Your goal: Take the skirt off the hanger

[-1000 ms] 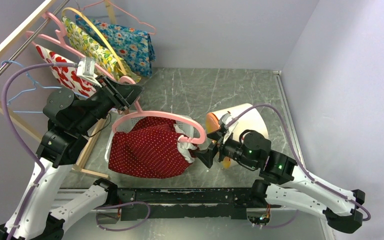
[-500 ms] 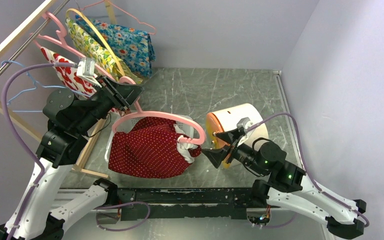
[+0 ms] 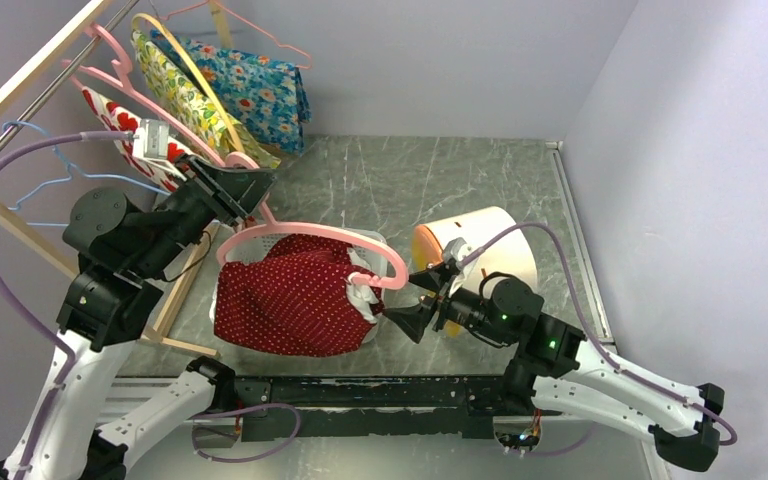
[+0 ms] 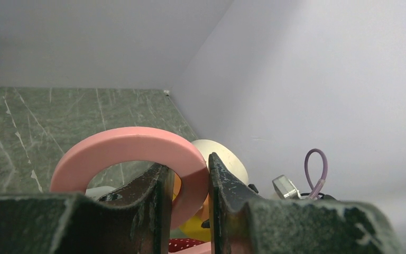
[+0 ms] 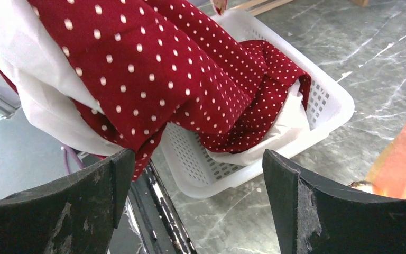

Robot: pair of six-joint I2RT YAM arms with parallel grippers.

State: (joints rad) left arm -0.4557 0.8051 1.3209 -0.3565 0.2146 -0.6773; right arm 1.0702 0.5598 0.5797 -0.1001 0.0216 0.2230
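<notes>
**Status: one clamped, one wide**

My left claw [image 4: 186, 170] is pinched tight on the hook of the pink hanger [image 4: 132, 144]. My right claw [image 5: 195, 164] is spread wide and holds nothing, with the skirt [image 5: 153, 69] hem just beside one finger [image 5: 98, 185]. The skirt hangs on the hanger over the white basket [image 5: 333, 106], toward the near-left corner of the table [image 3: 440, 180].

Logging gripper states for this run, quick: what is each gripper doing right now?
Left gripper: closed on the pink hanger.
Right gripper: open, empty, facing the skirt.
</notes>
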